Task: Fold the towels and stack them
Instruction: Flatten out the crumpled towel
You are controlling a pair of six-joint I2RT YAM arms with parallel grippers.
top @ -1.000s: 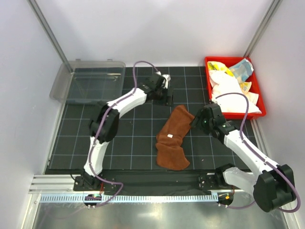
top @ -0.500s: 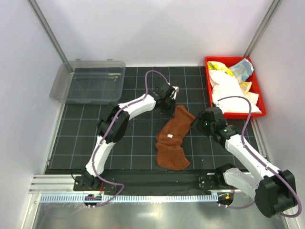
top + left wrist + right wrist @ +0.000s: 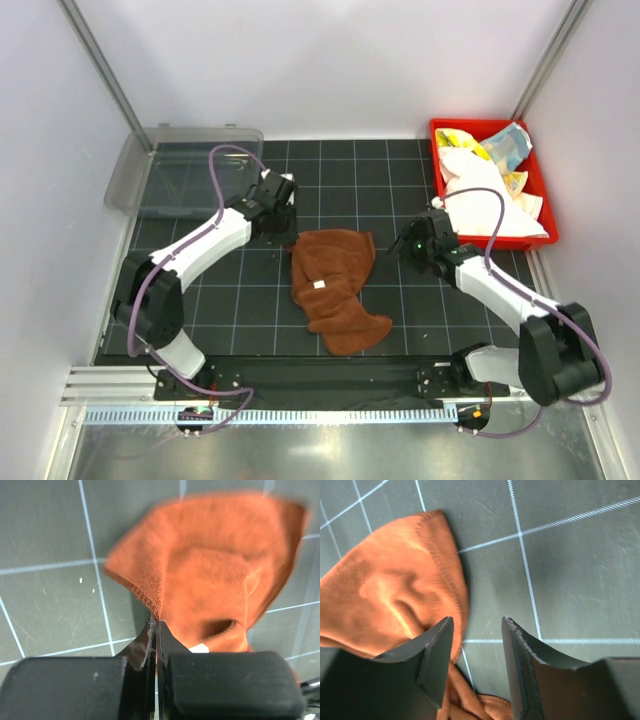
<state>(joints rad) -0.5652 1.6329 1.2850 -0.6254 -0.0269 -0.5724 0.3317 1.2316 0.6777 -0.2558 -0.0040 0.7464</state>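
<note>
Two grippers, one towel: my left gripper (image 3: 155, 627) is pinched tight on a hemmed edge of the rust-brown terry cloth towel (image 3: 335, 275), which lies crumpled around the middle of the black gridded mat (image 3: 230, 310), a bit toward its near edge. My right gripper (image 3: 476, 625) hangs with jaws apart by the towel's right corner, maybe brushing it, hard to tell. A red plastic tray (image 3: 436, 150) at the far right corner holds the other towels (image 3: 485, 190) in a pile.

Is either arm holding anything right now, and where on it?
The left gripper has its fingers pinched on the hemmed edge of the rust-brown towel; the right gripper holds nothing.
</note>
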